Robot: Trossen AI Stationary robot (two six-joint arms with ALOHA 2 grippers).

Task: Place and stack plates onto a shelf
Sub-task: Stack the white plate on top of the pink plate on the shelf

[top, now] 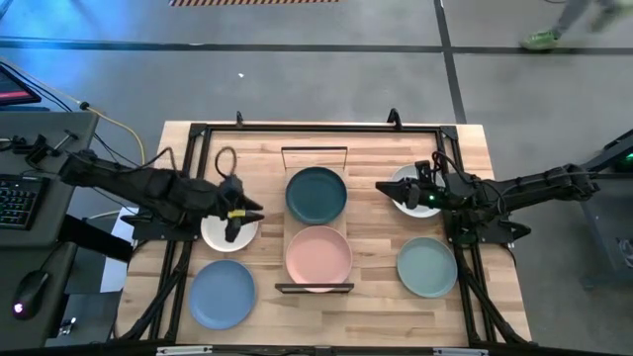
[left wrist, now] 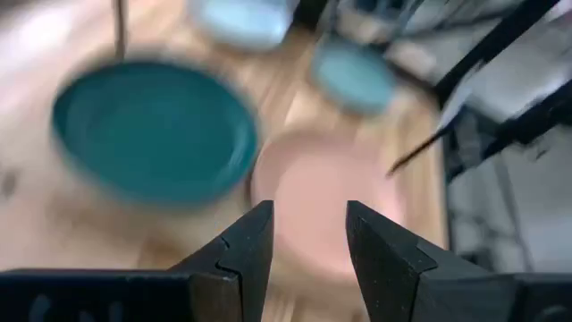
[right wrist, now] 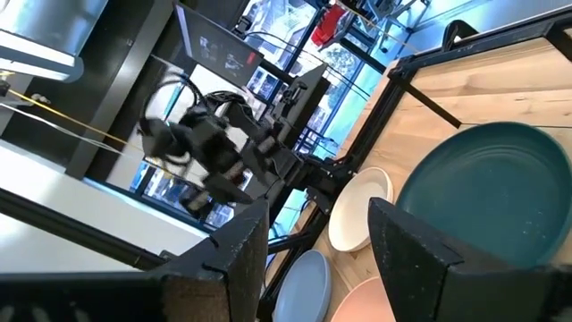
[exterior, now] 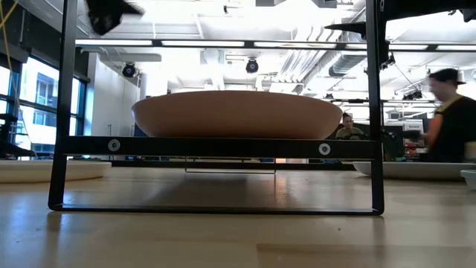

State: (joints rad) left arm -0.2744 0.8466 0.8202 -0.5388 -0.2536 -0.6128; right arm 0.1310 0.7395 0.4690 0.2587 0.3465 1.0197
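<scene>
The shelf (top: 315,158) lies down the table's middle and bears a dark teal plate (top: 316,194) and, nearer, a pink plate (top: 318,257); both rest flat on its plank. My left gripper (top: 252,211) hovers open above a whitish plate (top: 216,235) left of the shelf, pointing toward the shelf. Its wrist view shows the teal plate (left wrist: 152,130) and the pink plate (left wrist: 326,192) ahead of its open fingers (left wrist: 308,237). My right gripper (top: 386,190) hangs open over another whitish plate (top: 407,203) right of the shelf, level, with nothing between its fingers (right wrist: 317,241).
A blue plate (top: 223,294) lies near left and a sage green plate (top: 427,267) near right, both flat on the table. Black frame rails (top: 193,178) run along both table sides. In the low view the pink plate (exterior: 238,115) sits above the shelf's wire end frame (exterior: 223,147); a person (exterior: 450,112) stands beyond.
</scene>
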